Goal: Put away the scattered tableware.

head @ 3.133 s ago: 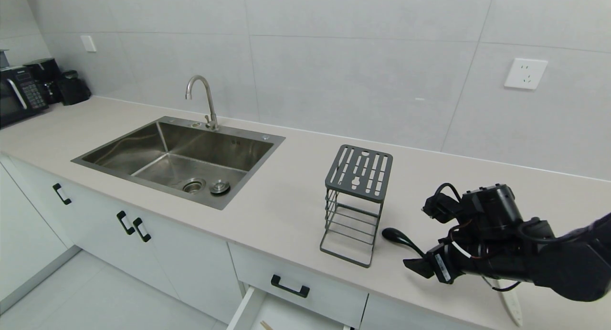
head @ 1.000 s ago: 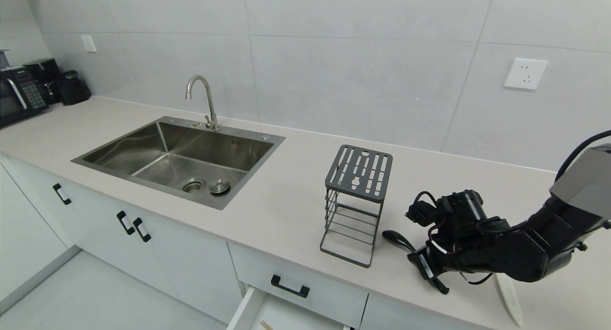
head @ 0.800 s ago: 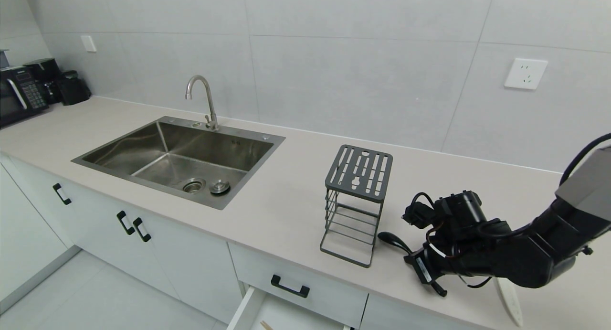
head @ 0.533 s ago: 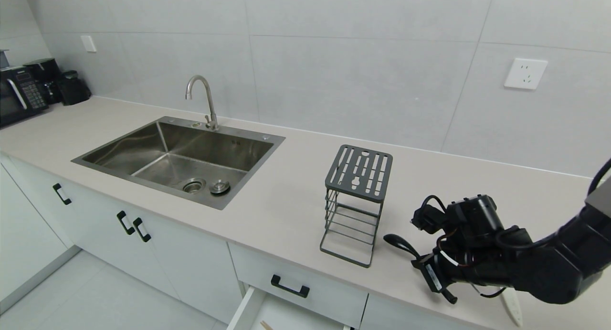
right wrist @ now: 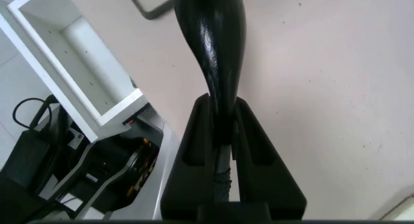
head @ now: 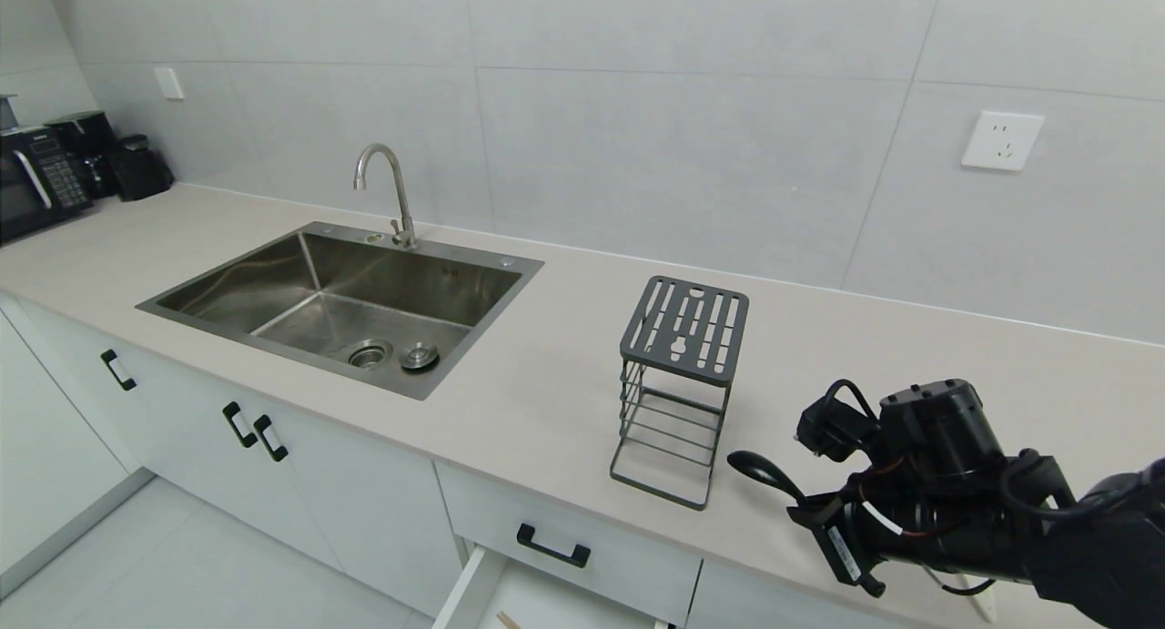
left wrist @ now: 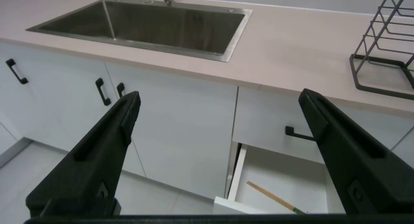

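Black-handled utensil (head: 760, 472) sits pinched in the right gripper (head: 819, 520) at the counter's (head: 546, 383) front edge, the two fingers closed narrowly on its thin neck while the spoon's bowl juts out ahead of them. Whether it has left the surface cannot be told. Under the same arm, a white blade-like piece (head: 981, 600) lies close to the counter's lip; whether it belongs to the gripped utensil cannot be made out. On the robot's other side, the left gripper (left wrist: 220, 153) hangs spread wide in front of the cabinets, above an open drawer (left wrist: 272, 179) holding a thin wooden stick (left wrist: 275, 197). Just beyond the bowl's tip stands the slotted wire rack (head: 683, 383), with the steel sink (head: 282, 351) farther along the counter.

The likely hazards: with the bowl's weight ahead of a slim pinch, the utensil could pivot or slide out during a lift. The tip is close enough to the rack's base that a careless swing might shove the light frame. The slots on top are narrow, so a tilted approach could jam. A low sweep of the arm might push the white piece off the edge.
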Robot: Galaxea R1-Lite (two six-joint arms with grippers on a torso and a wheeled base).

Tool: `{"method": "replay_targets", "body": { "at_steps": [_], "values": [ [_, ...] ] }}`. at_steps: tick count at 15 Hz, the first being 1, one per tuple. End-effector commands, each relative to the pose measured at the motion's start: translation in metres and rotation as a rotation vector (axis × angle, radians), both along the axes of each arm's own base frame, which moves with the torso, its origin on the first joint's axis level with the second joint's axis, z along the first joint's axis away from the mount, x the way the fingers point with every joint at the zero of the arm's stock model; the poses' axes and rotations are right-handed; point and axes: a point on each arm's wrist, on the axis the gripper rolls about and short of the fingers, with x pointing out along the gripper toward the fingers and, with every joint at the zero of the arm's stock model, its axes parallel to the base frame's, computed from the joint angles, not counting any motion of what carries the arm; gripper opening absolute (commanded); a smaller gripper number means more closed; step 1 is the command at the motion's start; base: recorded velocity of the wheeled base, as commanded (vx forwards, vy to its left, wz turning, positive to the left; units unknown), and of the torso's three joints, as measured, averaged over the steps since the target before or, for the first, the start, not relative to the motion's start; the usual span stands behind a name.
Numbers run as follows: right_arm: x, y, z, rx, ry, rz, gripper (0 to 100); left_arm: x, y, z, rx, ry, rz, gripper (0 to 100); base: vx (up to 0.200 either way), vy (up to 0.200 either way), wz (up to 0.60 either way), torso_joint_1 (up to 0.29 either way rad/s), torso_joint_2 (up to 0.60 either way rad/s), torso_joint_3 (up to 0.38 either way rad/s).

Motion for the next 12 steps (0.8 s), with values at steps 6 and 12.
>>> {"method": "replay_targets", "body": {
  "at_steps": [6,12],
  "values": [
    [-0.017,0.019,0.010,0.019,-0.037,0.104,0,0.000,0.000,0.000,0.000,0.001,-0.001,100,0.000,0.000,0.00,0.000,0.00,0.000],
    [-0.019,0.062,0.025,0.071,-0.116,0.246,0,0.000,0.000,0.000,0.000,0.001,-0.001,100,0.000,0.000,0.00,0.000,0.00,0.000]
  ]
}}
